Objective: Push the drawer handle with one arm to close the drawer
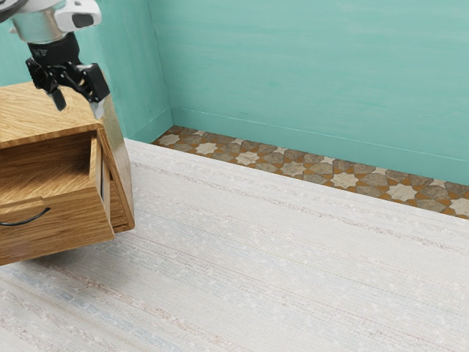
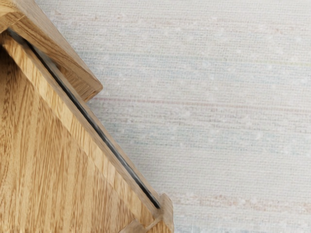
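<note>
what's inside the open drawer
In the drawer, I can see bare wooden floor with grain running along it, and nothing lying on the part in view. The rear is covered by the cabinet top, so I can't tell what's back there.

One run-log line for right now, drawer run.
gripper: open, empty, off handle | wooden drawer: pulled out, interior exposed | black bow handle: on drawer front, untouched | wooden cabinet: upright | close: not done

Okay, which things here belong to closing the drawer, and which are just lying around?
For the job:
- black curved handle
- open wooden drawer
- wooden cabinet
- black two-finger gripper

Just there:
- pale striped woven cloth
- star-patterned tiles
- teal walls
</note>
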`<move>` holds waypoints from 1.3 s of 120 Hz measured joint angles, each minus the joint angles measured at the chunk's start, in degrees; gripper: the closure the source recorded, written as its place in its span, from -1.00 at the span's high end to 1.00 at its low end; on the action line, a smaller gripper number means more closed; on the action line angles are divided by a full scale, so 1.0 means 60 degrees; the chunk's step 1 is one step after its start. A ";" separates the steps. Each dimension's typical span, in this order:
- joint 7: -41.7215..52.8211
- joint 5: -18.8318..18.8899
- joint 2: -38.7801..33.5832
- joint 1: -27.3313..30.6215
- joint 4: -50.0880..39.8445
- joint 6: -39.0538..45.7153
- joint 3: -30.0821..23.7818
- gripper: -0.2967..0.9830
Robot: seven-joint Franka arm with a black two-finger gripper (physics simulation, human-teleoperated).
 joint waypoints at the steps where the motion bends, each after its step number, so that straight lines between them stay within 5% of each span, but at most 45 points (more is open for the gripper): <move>1: -0.0053 0.0048 -0.0064 -0.0027 -0.0040 -0.0008 0.0029 0.53; 41: -0.1763 0.0702 -0.0988 -0.0211 -0.1330 0.0020 0.0268 0.53; 65: -0.3510 0.0525 -0.2931 -0.0294 -0.4236 0.0769 0.0051 -0.22; 87: -0.5397 0.0271 -0.4849 -0.0251 -0.6257 0.1471 -0.0171 -0.53; 121: -0.7613 0.0239 -0.7682 0.0158 -0.8432 0.1593 -0.0124 -0.66; 136: -0.8170 0.0745 -0.7806 0.0247 -0.8567 0.1487 0.0869 -0.68; 156: -0.8337 0.1638 -0.7725 0.0433 -0.8589 0.1480 0.1063 -0.69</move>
